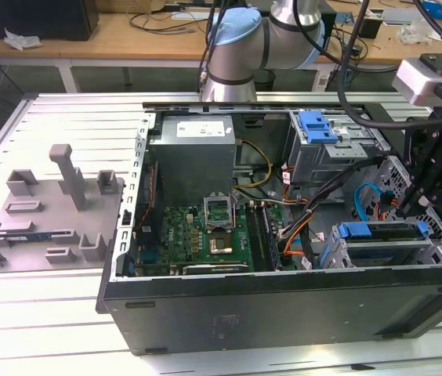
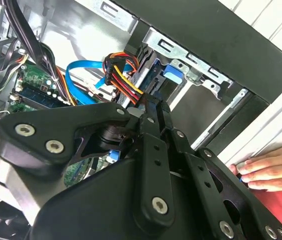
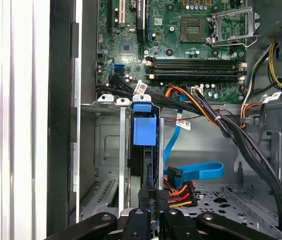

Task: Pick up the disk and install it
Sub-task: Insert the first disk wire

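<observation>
Inside an open computer case, the arm's gripper has its fingers pressed in on the end of the disk. The disk stands on edge in the drive cage at about four o'clock in the exterior view, and looks close to fully seated. A bundle of power wires and a blue data cable lie just beside the held end. A person's hand rests outside the case wall, and the grey fixture sits well apart at nine o'clock. The disk is likely rigid, dense for its size and sensitive to knocks. Its smooth metal faces could slip (the plastic frame may flex a little), so the long framed edges offer the safest hold, clear of the connector end.
</observation>
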Tool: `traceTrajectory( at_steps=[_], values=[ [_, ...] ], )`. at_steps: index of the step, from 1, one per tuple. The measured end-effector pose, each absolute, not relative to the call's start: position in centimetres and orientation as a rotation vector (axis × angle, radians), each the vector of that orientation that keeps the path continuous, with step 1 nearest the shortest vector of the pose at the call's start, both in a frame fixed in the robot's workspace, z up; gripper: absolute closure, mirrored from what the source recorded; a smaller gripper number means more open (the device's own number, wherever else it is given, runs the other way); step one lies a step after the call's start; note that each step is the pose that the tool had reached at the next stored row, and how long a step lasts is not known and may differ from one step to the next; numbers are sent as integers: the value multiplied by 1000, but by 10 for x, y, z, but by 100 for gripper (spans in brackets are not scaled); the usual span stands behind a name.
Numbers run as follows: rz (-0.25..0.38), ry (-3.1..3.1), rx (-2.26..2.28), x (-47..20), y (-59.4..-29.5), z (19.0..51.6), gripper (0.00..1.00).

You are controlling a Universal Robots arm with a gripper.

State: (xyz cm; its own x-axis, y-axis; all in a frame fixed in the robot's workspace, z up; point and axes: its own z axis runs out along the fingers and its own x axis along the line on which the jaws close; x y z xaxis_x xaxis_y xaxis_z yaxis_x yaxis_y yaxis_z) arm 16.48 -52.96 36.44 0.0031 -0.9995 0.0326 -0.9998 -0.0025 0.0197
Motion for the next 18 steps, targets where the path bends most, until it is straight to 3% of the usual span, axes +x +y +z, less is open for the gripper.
traceTrajectory(
  at_steps=[18],
  values=[
    [-28, -2211, 2218, 166, -534, 364, 84]
  ],
)
